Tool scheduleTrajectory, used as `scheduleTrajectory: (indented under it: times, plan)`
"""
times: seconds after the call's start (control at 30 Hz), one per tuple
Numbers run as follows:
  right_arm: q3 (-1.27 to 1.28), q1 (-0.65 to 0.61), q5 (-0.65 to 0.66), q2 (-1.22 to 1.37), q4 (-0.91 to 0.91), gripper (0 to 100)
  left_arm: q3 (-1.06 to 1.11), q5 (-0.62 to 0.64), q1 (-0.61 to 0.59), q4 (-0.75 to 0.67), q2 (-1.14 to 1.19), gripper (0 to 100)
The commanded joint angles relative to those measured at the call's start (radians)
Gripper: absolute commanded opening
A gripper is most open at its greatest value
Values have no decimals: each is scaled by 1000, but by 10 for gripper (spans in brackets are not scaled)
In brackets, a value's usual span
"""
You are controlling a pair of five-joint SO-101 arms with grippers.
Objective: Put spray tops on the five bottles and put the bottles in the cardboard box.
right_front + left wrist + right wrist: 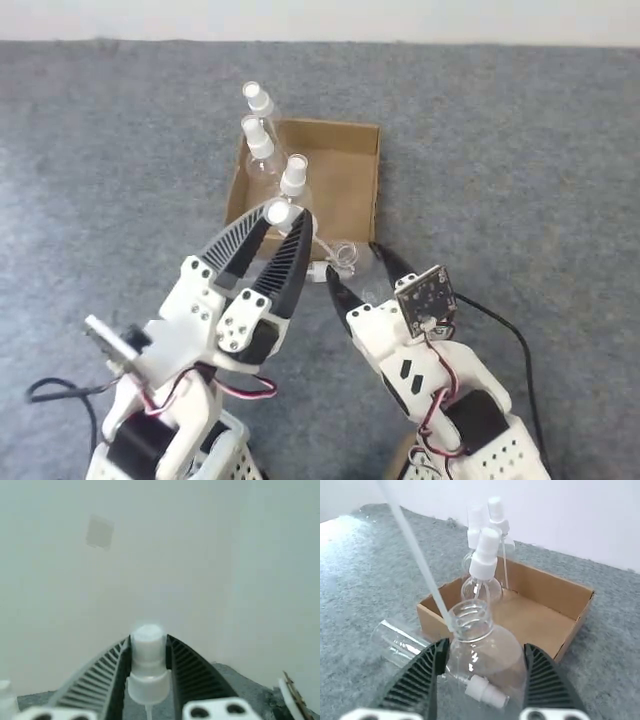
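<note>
My left gripper (281,213) (148,647) is shut on a white spray top (148,666), held above the front edge of the cardboard box (345,190). The top's thin dip tube (417,560) slants down, and its lower end is at the open neck (469,615) of a clear bottle (485,652). That bottle stands upright just in front of the box, with my right gripper (352,262) (484,650) shut around its body. Three bottles with spray tops stand in the box: one (482,562) at the front and two (487,515) behind it.
Another clear bottle (400,637) without a top lies on its side on the grey carpet by the box's front corner. A loose spray top (485,691) lies in front of the box. The right half of the box floor (540,625) is bare.
</note>
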Motion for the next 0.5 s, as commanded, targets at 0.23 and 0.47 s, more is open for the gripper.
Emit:
scheduleTrajectory:
  times: [0.23, 0.47]
  plan:
    - [9, -25, 15, -19, -54, 90, -140, -9, 6, 0, 2, 13]
    - [61, -74, 17, -19, -130, 91, -137, -6, 8, 6, 2, 13]
